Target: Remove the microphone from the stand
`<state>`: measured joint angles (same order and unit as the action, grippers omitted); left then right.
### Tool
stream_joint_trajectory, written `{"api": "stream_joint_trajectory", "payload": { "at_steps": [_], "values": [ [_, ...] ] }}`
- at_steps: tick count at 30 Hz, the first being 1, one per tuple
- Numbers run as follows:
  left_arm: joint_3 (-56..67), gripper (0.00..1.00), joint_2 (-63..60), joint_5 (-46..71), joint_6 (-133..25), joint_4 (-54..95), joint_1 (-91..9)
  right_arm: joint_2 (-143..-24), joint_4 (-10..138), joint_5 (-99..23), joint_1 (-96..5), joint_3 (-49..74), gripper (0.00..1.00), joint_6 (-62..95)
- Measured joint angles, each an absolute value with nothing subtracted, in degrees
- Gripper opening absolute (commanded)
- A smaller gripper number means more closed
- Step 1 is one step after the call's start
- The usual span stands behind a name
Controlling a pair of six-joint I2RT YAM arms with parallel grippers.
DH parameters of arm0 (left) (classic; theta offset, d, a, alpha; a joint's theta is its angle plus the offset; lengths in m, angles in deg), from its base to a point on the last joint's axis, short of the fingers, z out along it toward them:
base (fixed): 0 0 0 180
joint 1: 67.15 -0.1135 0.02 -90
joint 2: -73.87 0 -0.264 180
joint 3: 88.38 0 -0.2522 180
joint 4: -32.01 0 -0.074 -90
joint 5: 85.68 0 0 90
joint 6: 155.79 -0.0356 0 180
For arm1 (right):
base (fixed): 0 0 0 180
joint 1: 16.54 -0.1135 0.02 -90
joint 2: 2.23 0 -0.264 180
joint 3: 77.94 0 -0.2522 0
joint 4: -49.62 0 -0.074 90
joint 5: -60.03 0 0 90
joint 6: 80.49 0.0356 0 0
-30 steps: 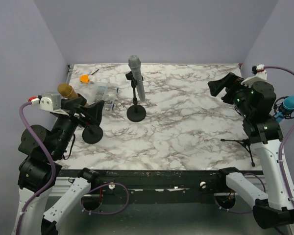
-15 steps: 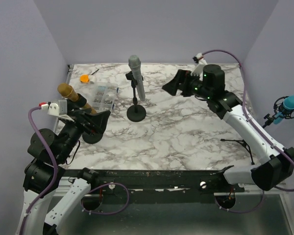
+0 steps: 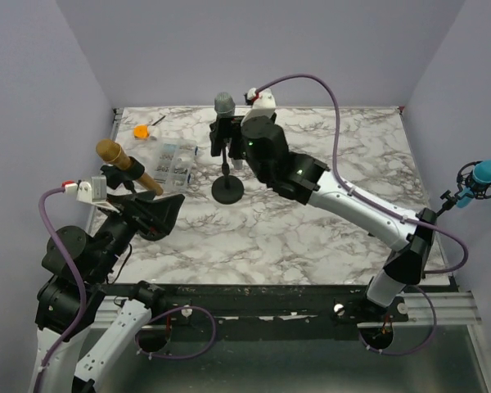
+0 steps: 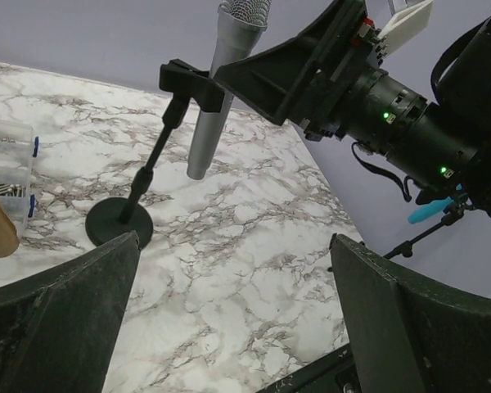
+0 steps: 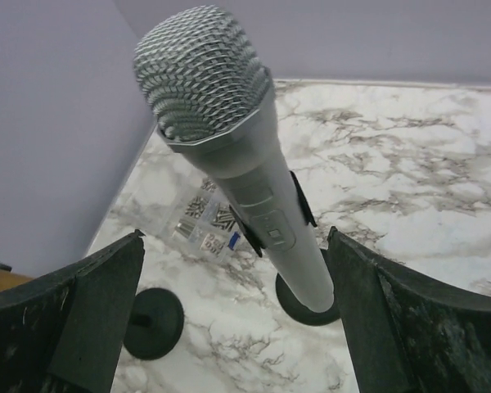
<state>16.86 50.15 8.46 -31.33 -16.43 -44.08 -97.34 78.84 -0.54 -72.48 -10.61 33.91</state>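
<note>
Desk (image 3: 327, 213): marbled top. Right gripper (image 5: 233, 237) was spread wide, its fingers flanking the microphone (image 5: 229, 155) without contact and holding nothing. Left gripper (image 4: 233, 246), at 8 o'clock, gaped empty. The microphone sat clipped in the stand (image 3: 227, 189) toward 11 o'clock. Overhead, the right gripper hid most of its body and the clip.

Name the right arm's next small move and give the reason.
Probably close the right claw on the silver microphone. Its fingers are open and flank the microphone's body on both sides without touching it. The microphone sits in the clip of the stand, so a grip seems needed before any lift.
</note>
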Motion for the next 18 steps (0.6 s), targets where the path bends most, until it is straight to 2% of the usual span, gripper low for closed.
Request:
{"api": "stream_joint_trajectory", "payload": {
  "at_steps": [5,9,13,18],
  "values": [
    [16.91,0.99,51.70,8.44,-30.81,-17.85,-44.08,-103.72,76.59,17.19,-78.98,-16.08,0.91,28.28],
    [17.28,0.98,52.29,8.39,-30.65,-17.98,-44.08,-109.01,69.31,30.21,-81.29,-18.83,0.90,17.98],
    [17.54,0.99,52.38,8.39,-30.56,-18.28,-44.08,-112.90,60.77,37.01,-81.75,-20.14,0.89,7.29],
    [17.56,0.99,52.79,8.37,-30.52,-18.66,-44.08,-117.73,44.00,42.19,-81.69,-21.35,0.77,-10.26]
  ]
}}
